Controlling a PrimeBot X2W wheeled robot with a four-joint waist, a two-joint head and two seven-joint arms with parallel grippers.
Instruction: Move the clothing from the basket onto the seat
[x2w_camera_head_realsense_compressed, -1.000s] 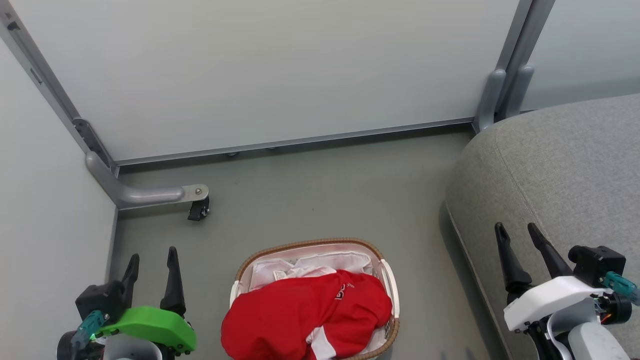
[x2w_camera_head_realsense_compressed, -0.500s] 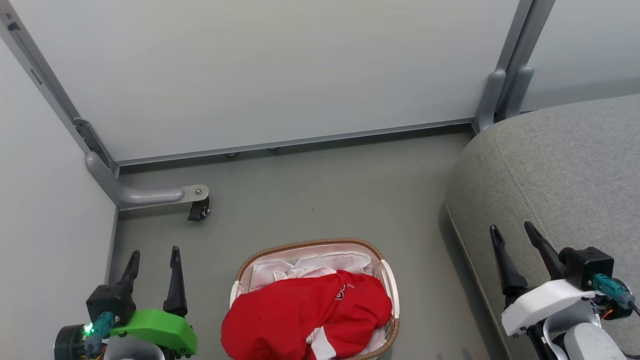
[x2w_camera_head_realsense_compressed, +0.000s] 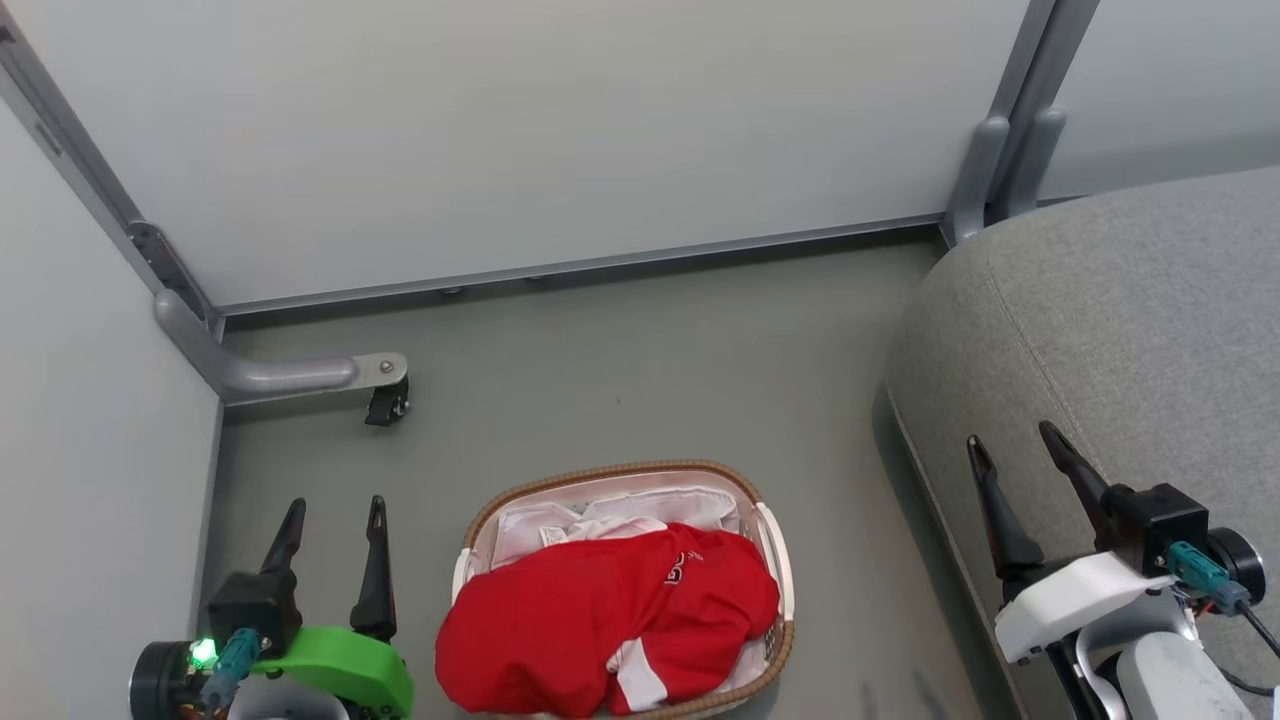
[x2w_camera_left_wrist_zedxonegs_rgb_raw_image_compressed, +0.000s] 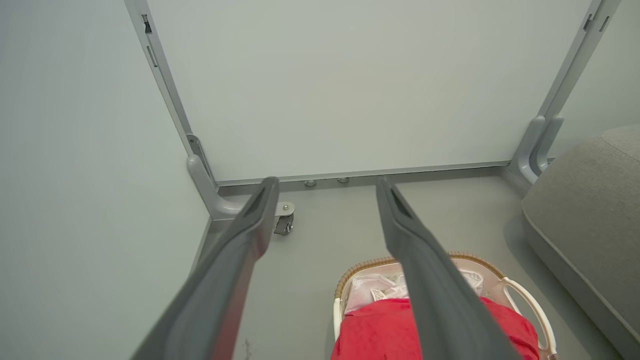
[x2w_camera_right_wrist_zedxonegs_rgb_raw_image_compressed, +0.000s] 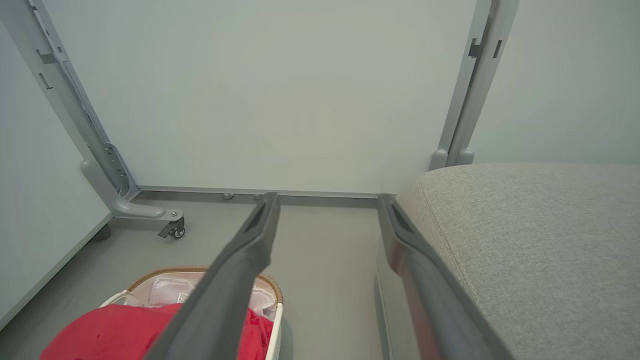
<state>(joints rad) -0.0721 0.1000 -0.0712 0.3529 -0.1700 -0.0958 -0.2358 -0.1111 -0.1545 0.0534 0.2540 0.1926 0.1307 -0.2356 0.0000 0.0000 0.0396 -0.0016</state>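
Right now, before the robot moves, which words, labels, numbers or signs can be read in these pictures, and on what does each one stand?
White print on the red clothing: a few letters, too small and creased to read.
Sewn tag on the white liner inside the basket: dark marks, too blurred to read.
No other writing can be seen, so no text here can be quoted.

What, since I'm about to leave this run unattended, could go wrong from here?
1. The clothing is heaped over the white liner; a deep pinch could drag the liner out too.
2. The basket stands free on the floor, so a snagged garment might tip or drag it.
3. The seat has a rounded edge; fabric dropped near it may slide to the floor.
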